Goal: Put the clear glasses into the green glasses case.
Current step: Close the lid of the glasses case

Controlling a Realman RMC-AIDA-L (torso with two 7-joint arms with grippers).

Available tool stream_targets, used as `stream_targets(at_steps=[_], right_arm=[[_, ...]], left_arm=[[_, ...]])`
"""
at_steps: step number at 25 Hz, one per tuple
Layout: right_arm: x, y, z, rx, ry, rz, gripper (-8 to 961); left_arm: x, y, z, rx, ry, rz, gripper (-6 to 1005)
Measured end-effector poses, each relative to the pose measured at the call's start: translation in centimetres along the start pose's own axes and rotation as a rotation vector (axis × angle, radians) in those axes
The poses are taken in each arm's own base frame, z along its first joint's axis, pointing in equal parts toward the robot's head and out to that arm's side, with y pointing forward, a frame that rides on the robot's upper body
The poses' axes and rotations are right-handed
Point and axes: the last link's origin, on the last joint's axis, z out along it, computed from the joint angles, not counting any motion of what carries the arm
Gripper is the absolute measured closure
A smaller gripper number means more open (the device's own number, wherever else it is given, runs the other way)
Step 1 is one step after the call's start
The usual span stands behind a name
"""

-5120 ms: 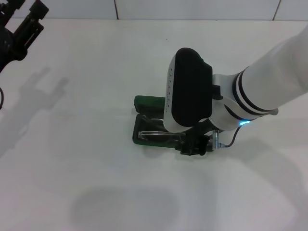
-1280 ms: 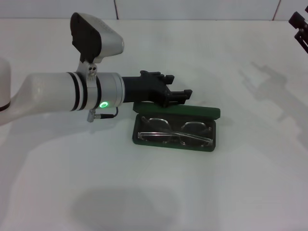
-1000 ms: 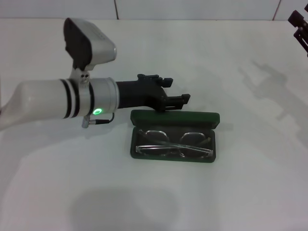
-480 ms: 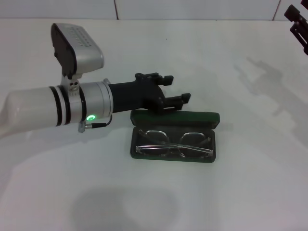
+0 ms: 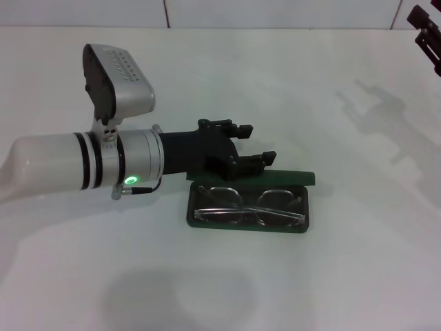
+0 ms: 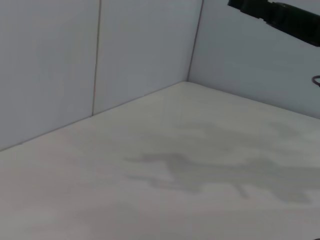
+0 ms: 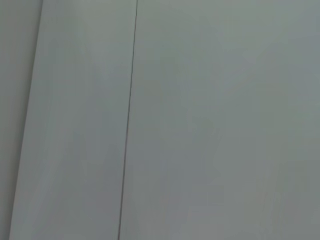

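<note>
At centre, glasses [image 5: 249, 206] lie inside the case [image 5: 207, 219].
Left gripper [image 5: 253, 146], spread wide at its 12 o'clock lid, leaves only closing; right gripper [image 5: 427, 27] parked.

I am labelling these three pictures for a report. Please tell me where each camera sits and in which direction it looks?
Head view: sits on the robot's head, looks forward and down at the white table, the green glasses case holding the clear glasses, the left gripper behind the case, and the right gripper at the far right edge.
Left wrist view: sits on the left wrist, looks across the bare table to the wall; the right arm shows far off.
Right wrist view: sits on the right wrist, faces only wall.
Shared: head and left wrist views share the table and right arm.
</note>
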Motion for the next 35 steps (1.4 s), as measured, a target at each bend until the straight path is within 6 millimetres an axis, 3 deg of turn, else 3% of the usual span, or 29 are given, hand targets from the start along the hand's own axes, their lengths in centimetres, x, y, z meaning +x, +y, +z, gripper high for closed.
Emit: stream_targets(at_steps=[15, 24, 35], right_arm=[[0.1, -0.2, 0.2, 0.008, 0.011, -0.024, 521], [0.1, 0.0, 0.2, 0.003, 0.006, -0.023, 519], [0.2, 0.3, 0.2, -0.003, 0.0, -0.016, 517]], left_arm=[[-1.5, 1.0, -0.7, -0.033, 0.001, -0.033, 296], [-0.5, 1.7, -1.2, -0.106, 0.059, -0.049, 297], [-0.2, 1.0, -0.9, -0.086, 0.023, -0.037, 299]])
